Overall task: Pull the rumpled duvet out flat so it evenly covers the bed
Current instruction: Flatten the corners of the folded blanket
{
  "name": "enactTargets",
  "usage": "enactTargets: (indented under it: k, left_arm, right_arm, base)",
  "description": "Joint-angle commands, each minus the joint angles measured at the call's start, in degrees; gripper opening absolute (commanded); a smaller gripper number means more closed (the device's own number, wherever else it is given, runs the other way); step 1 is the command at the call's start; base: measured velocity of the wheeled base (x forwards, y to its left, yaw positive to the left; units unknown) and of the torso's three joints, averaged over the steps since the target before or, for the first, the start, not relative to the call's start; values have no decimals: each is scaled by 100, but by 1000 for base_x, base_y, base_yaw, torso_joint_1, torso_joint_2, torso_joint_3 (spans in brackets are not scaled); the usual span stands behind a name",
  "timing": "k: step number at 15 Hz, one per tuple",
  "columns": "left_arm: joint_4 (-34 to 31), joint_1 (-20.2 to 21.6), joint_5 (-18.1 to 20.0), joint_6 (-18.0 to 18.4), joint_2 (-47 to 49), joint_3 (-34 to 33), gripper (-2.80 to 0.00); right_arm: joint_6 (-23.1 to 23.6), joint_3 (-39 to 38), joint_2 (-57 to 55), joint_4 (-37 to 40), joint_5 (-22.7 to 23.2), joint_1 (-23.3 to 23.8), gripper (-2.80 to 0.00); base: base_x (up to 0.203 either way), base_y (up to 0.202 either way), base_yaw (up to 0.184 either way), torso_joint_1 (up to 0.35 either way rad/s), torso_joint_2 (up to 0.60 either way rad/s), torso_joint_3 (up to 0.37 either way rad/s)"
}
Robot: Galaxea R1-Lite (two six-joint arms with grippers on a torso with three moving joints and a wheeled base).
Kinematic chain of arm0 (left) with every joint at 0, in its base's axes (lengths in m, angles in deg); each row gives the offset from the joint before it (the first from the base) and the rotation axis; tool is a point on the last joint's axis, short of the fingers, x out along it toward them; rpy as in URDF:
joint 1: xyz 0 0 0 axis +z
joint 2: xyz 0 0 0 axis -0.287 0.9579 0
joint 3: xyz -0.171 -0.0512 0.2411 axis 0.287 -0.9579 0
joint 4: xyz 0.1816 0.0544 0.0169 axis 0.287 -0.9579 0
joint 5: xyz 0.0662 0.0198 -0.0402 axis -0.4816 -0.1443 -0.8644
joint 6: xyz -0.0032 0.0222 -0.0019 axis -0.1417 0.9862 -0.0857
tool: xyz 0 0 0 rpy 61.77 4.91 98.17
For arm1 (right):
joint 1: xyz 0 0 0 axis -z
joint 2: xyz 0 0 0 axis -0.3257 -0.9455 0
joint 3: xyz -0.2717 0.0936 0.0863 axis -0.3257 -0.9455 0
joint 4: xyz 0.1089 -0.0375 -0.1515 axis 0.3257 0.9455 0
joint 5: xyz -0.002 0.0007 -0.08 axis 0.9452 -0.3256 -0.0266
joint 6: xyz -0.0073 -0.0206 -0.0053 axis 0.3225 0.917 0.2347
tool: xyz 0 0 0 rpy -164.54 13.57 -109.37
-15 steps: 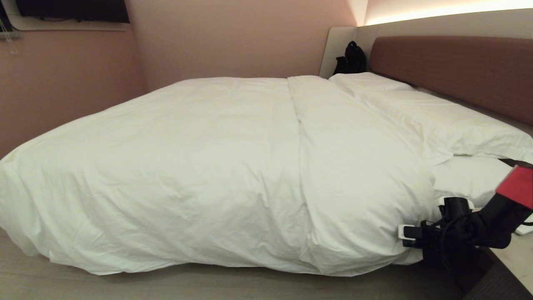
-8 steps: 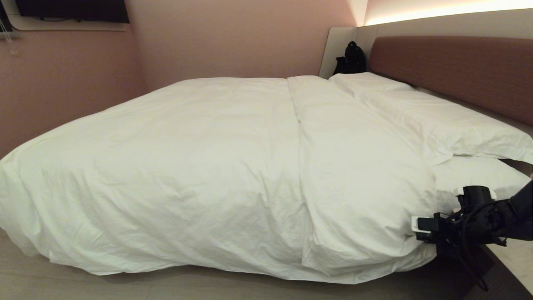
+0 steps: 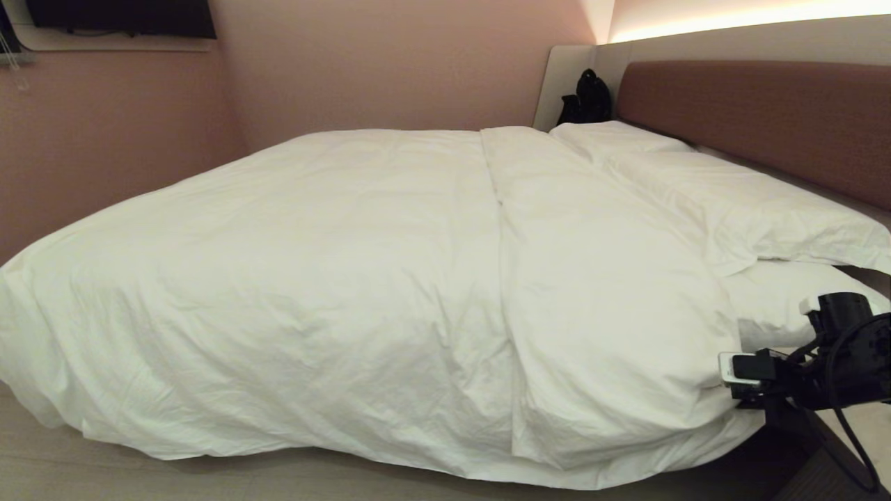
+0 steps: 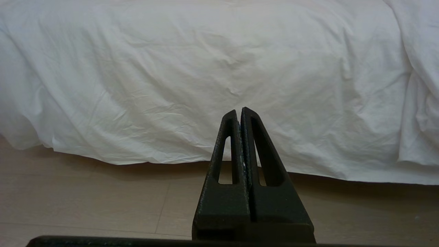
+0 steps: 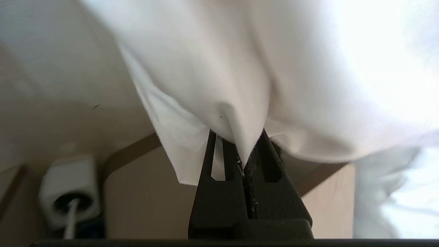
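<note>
While the right pincer (image 5: pixel 244 156) is closed on only a thin fold at the near right corner of the duvet (image 3: pixel 362 278), the cloth could slip out under a strong pull; the duvet already lies over most of the bed (image 3: pixel 779 292). The left pincer (image 4: pixel 239 113) is closed on nothing, near the floor.

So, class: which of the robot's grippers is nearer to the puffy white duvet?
Right. The right gripper is shut on the puffy white duvet at its corner; the left gripper hangs shut, apart from the duvet's side.

I see warm dim light from a glowing strip (image 3: pixel 752 17) at one o'clock; the duvet (image 5: pixel 240 68) blurs and glares white toward three o'clock in my right wrist view.
</note>
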Motion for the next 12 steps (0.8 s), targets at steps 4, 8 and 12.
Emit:
enactTargets:
  k: [4,8,12]
  left_arm:
    - [2,1,0,-2,-2,-1,-280]
    - [2,1,0,-2,-2,-1,-280]
    - [2,1,0,-2,-2,-10,-280]
  right_arm:
    - [520,21,269,1246,-46,310,-280]
    - [806,117,46,1202,-213,544,-280]
    - [787,364,-206,1188,-400,620,-280]
  base:
    - [0,0,0,0,0,0]
    - [0,0,0,0,0,0]
    - [0,0,0,0,0,0]
